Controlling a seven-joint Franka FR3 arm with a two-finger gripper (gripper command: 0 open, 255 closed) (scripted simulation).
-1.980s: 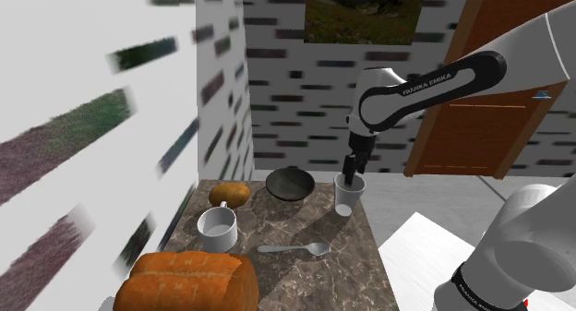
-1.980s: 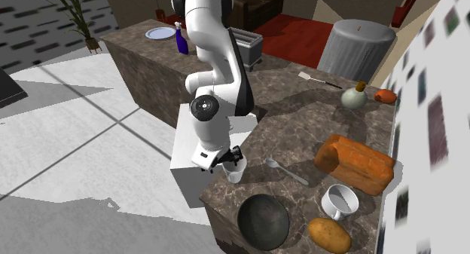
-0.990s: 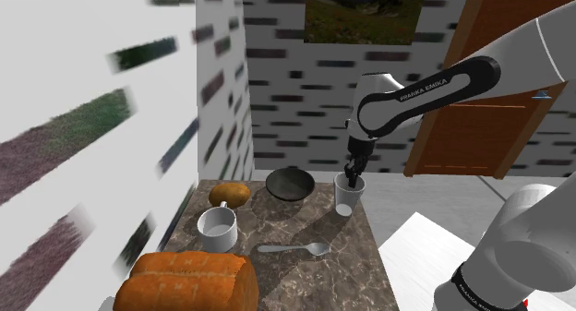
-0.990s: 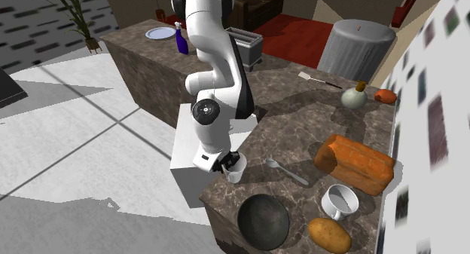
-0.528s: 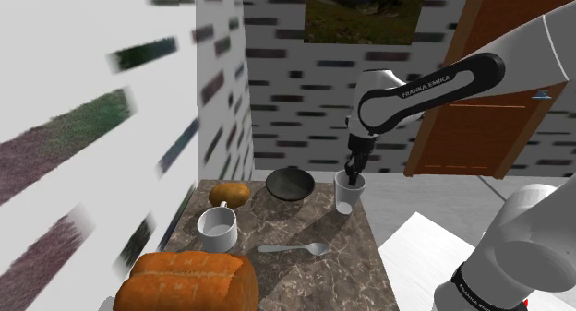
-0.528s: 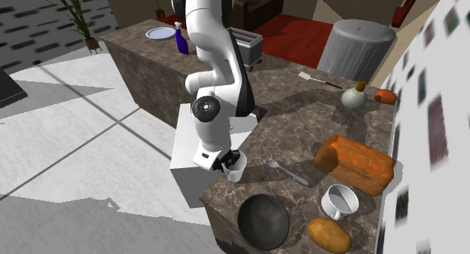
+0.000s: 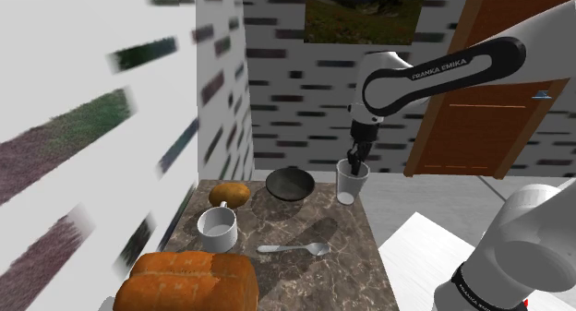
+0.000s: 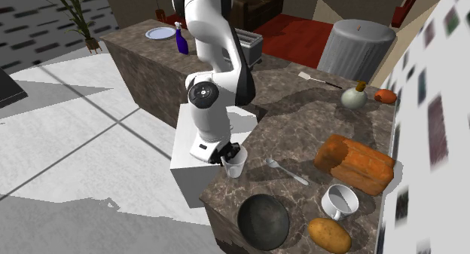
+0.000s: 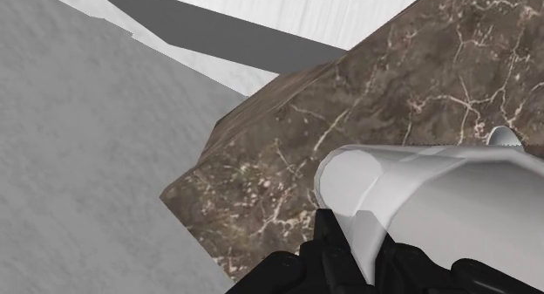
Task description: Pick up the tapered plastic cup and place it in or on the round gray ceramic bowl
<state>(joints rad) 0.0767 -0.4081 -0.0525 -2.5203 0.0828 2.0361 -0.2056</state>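
Observation:
The pale, translucent tapered cup (image 7: 352,183) hangs a little above the marble countertop (image 7: 314,272), near its edge, and leans slightly. My gripper (image 7: 355,161) is shut on its rim, one finger inside the cup and one outside. In the second exterior view the cup (image 8: 234,164) sits under the gripper (image 8: 230,154) near the counter corner. The wrist view has the cup (image 9: 436,205) clasped between the black fingers (image 9: 336,249), with the counter corner below. The round dark gray bowl (image 7: 289,184) rests on the counter to the shoulder view's left of the cup; it is also the dark bowl (image 8: 263,221).
On the counter lie a metal spoon (image 7: 295,249), a white mug (image 7: 218,228), an orange bread loaf (image 7: 189,281) and a potato (image 7: 229,194). A brick-patterned wall (image 7: 222,106) borders the counter. The floor (image 8: 90,162) drops away past the counter edge beside the cup.
The gripper has risen with the cup, lifting it off the countertop; the arm's elbow has swung higher. The cup now leans a little. Nothing else has moved.

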